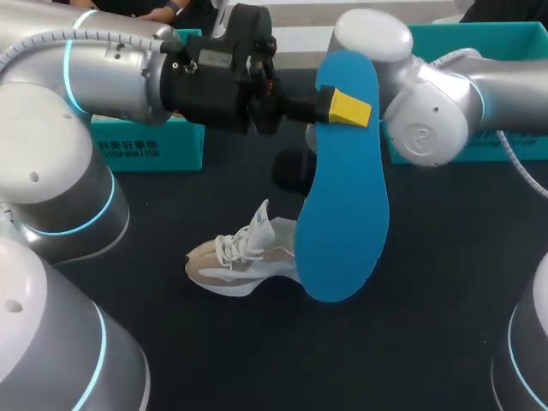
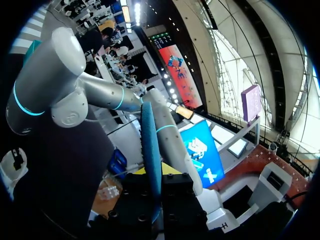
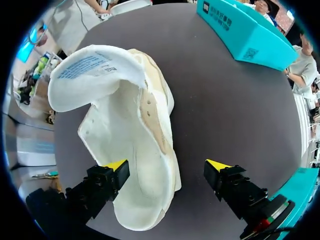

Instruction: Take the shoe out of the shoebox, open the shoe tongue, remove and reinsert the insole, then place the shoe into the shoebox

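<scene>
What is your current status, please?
Left pincer shut on blue insole, held above table. Right pincer open, shoe just ahead. Teal boxes behind, not obstructing.

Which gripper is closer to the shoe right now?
Right. The right gripper hangs open directly over the shoe. The left gripper is raised above the table, shut on the blue insole.
</scene>
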### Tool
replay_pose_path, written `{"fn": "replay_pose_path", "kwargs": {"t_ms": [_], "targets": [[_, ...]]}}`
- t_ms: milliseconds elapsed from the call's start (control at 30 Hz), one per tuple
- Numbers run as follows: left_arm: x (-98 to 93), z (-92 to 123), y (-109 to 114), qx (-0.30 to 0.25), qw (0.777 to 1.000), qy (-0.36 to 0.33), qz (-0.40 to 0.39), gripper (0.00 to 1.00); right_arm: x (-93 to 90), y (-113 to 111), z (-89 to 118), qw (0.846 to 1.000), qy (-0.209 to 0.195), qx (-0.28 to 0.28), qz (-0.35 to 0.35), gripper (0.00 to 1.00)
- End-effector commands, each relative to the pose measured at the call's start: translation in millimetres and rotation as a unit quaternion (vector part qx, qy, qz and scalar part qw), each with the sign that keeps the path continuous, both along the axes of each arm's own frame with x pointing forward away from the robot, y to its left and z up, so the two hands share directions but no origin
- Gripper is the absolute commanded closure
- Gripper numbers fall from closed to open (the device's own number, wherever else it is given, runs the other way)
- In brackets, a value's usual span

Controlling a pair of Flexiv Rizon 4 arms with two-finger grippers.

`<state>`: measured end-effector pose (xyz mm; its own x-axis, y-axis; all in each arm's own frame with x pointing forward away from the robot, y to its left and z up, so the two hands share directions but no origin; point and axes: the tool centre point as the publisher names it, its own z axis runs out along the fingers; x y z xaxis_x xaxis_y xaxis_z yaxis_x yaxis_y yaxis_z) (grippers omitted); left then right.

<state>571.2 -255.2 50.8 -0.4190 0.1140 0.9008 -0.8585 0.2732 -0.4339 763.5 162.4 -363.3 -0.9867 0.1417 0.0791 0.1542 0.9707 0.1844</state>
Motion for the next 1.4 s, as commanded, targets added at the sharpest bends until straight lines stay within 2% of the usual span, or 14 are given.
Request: {"fn": "replay_pose_path", "kwargs": {"t_ms": [33, 100, 133, 200, 233, 533, 800, 867, 1000, 1167, 1200, 1233, 1267, 1400], "targets": [[-0.7, -1, 0, 0.001, 1.000, 0.000, 0.001, 1.00, 3.1, 6, -14, 1.000, 0.020, 0.000, 0.004, 0.04], [-0.7, -1, 0, 0.001, 1.000, 0.000, 0.001, 1.00, 1.7, 7, -19, 1.000, 0.025, 0.005, -0.003, 0.53], [-0.7, -1, 0, 0.001, 1.000, 0.000, 0.001, 1.00, 0.5, 7, -21, 1.000, 0.025, 0.006, -0.003, 0.63], [-0.7, -1, 0, 0.001, 1.000, 0.000, 0.001, 1.00, -1.7, 7, -22, 0.999, 0.030, 0.005, -0.010, 0.96], [-0.7, -1, 0, 0.001, 1.000, 0.000, 0.001, 1.00, -2.7, 7, -22, 1.000, 0.028, 0.006, -0.010, 1.00], [-0.7, -1, 0, 0.001, 1.000, 0.000, 0.001, 1.00, -10.5, 7, -25, 0.999, 0.042, 0.009, -0.020, 1.00], [-0.7, -1, 0, 0.001, 1.000, 0.000, 0.001, 1.00, -6.8, 4, -22, 0.998, 0.056, 0.012, -0.020, 1.00], [-0.7, -1, 0, 0.001, 1.000, 0.000, 0.001, 1.00, -6.2, 2, -18, 0.997, 0.067, 0.024, -0.038, 1.00], [-0.7, -1, 0, 0.001, 1.000, 0.000, 0.001, 1.00, -10.5, -1, 2, 0.994, 0.055, 0.041, -0.085, 1.00], [-0.7, -1, 0, 0.001, 1.000, 0.000, 0.001, 1.00, -23.4, -10, 32, 0.976, 0.079, 0.061, -0.193, 1.00], [-0.7, -1, 0, 0.001, 1.000, 0.000, 0.001, 1.00, -25.9, -12, 35, 0.968, 0.102, 0.068, -0.221, 1.00], [-0.7, -1, 0, 0.001, 1.000, 0.000, 0.001, 1.00, -28.5, -12, 39, 0.963, 0.097, 0.075, -0.241, 1.00], [-0.7, -1, 0, 0.001, 1.000, 0.000, 0.001, 1.00, -30.6, -13, 41, 0.953, 0.121, 0.077, -0.265, 1.00], [-0.7, -1, 0, 0.001, 1.000, 0.000, 0.001, 1.00, -31.0, -10, 45, 0.934, 0.141, 0.111, -0.310, 1.00]]}}
